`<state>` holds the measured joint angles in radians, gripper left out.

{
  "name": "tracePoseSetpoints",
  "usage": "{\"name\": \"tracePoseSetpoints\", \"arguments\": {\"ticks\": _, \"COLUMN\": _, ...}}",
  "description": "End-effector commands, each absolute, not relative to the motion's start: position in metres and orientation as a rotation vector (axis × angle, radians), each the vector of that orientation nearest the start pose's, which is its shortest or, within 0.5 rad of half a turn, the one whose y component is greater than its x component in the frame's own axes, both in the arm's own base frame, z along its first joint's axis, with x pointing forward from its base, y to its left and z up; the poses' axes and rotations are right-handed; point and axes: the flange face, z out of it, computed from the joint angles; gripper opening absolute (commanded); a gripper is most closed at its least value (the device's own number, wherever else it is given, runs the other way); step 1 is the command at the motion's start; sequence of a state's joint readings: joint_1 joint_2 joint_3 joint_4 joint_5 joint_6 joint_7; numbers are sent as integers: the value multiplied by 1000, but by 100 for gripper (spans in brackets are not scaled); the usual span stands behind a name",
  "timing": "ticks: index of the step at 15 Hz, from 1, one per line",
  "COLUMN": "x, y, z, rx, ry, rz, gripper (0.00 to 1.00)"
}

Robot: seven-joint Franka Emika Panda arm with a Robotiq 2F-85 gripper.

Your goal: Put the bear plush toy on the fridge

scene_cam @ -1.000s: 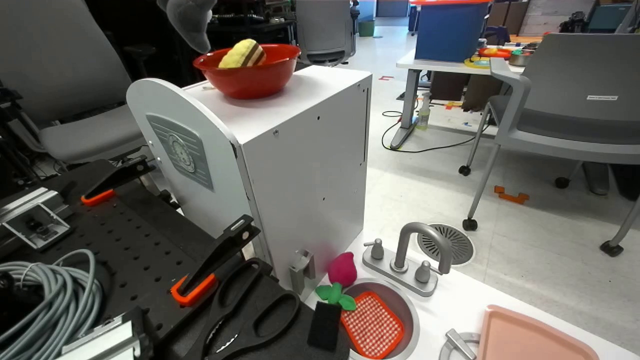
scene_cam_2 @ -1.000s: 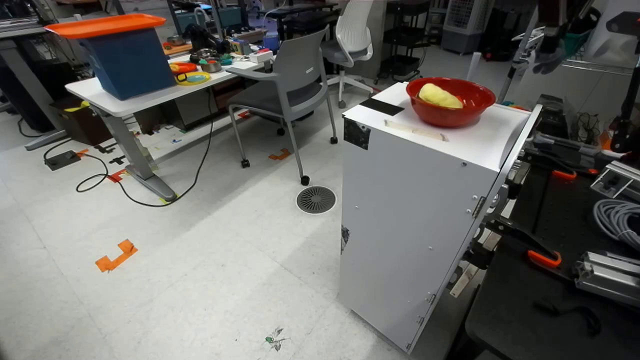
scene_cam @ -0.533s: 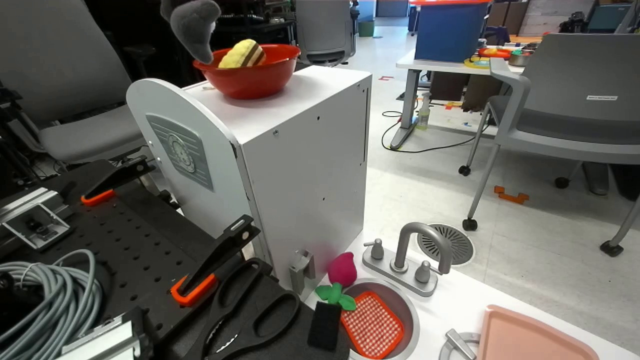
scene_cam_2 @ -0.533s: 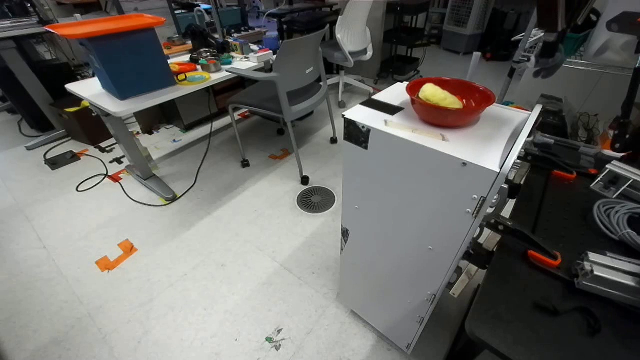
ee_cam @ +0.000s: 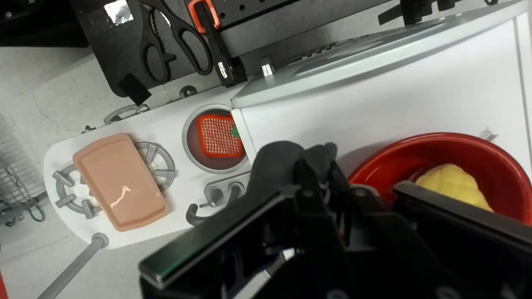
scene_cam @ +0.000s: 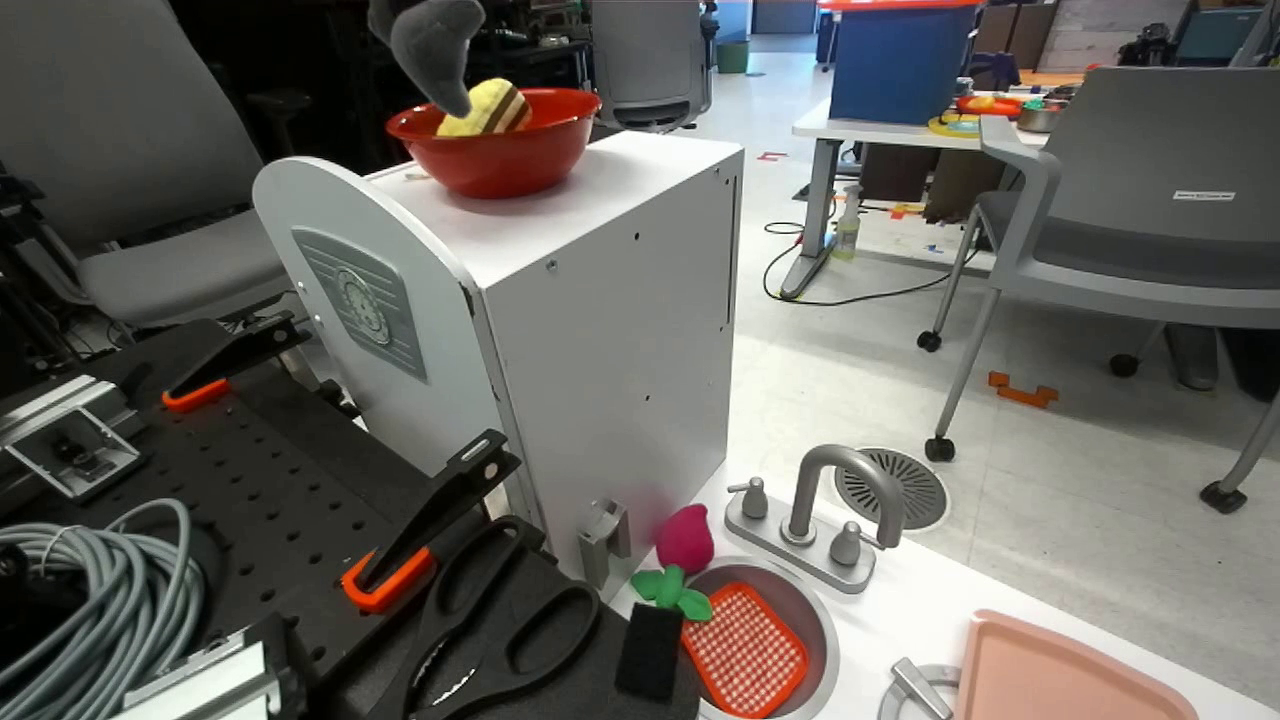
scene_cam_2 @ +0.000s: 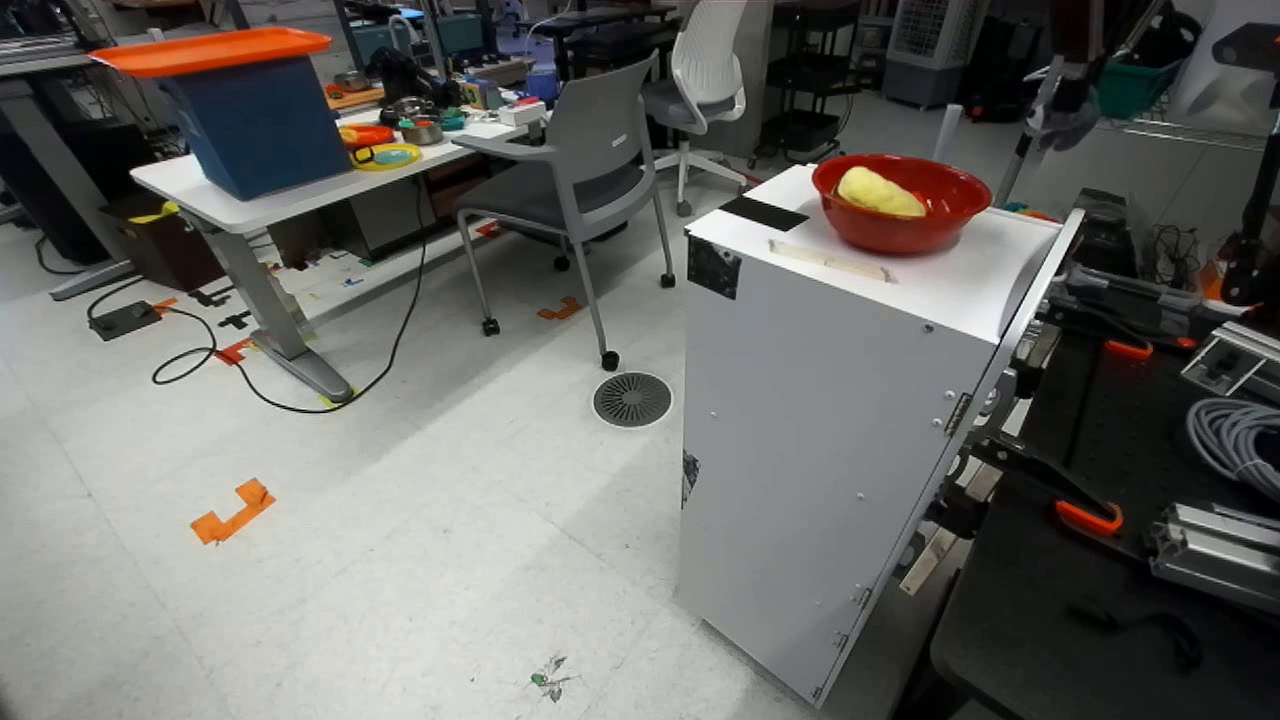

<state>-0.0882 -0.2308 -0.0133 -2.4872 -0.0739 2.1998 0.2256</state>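
Observation:
The bear plush toy (scene_cam: pixel 435 50) is a grey soft lump, seen in an exterior view above the left rim of the red bowl. My gripper (ee_cam: pixel 317 166) is shut on it in the wrist view, with the plush (ee_cam: pixel 274 164) bulging out around the fingertips. In an exterior view the plush (scene_cam_2: pixel 1066 122) hangs small and dim below the dark gripper, behind the bowl. The fridge (scene_cam: pixel 610 350) is a tall white cabinet with a round-topped door, also in an exterior view (scene_cam_2: pixel 800 400). In the wrist view the plush is over its white top (ee_cam: pixel 395 104), beside the bowl.
The red bowl (scene_cam: pixel 500 170) stands on the fridge top and holds a yellow piece (scene_cam: pixel 485 108). The door's rounded edge (scene_cam: pixel 350 180) rises above the top. A sink (scene_cam: pixel 825 650) with a faucet (scene_cam: pixel 850 460) and a pink tray (scene_cam: pixel 1060 670) lie lower beside the fridge.
The held plush has moved right in an exterior view, dipping then rising slightly, and now overlaps the bowl's left side. In an exterior view it has shifted left towards the bowl. The bowl stays put.

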Motion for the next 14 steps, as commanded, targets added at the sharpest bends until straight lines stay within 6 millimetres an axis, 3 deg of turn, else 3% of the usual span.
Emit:
{"name": "tracePoseSetpoints", "arguments": {"ticks": 1, "x": 441, "y": -45, "z": 370, "rx": -3177, "ry": 431, "rz": -5, "gripper": 2}}
{"name": "tracePoseSetpoints", "arguments": {"ticks": 3, "x": 443, "y": -43, "z": 368, "rx": -3174, "ry": 422, "rz": -26, "gripper": 2}}
{"name": "tracePoseSetpoints", "arguments": {"ticks": 4, "x": 443, "y": -43, "z": 368, "rx": -3174, "ry": 421, "rz": -33, "gripper": 35}}
{"name": "tracePoseSetpoints", "arguments": {"ticks": 6, "x": 443, "y": -42, "z": 367, "rx": -3174, "ry": 417, "rz": -37, "gripper": 41}}
{"name": "tracePoseSetpoints", "arguments": {"ticks": 14, "x": 439, "y": -38, "z": 364, "rx": -3169, "ry": 413, "rz": -48, "gripper": 99}}
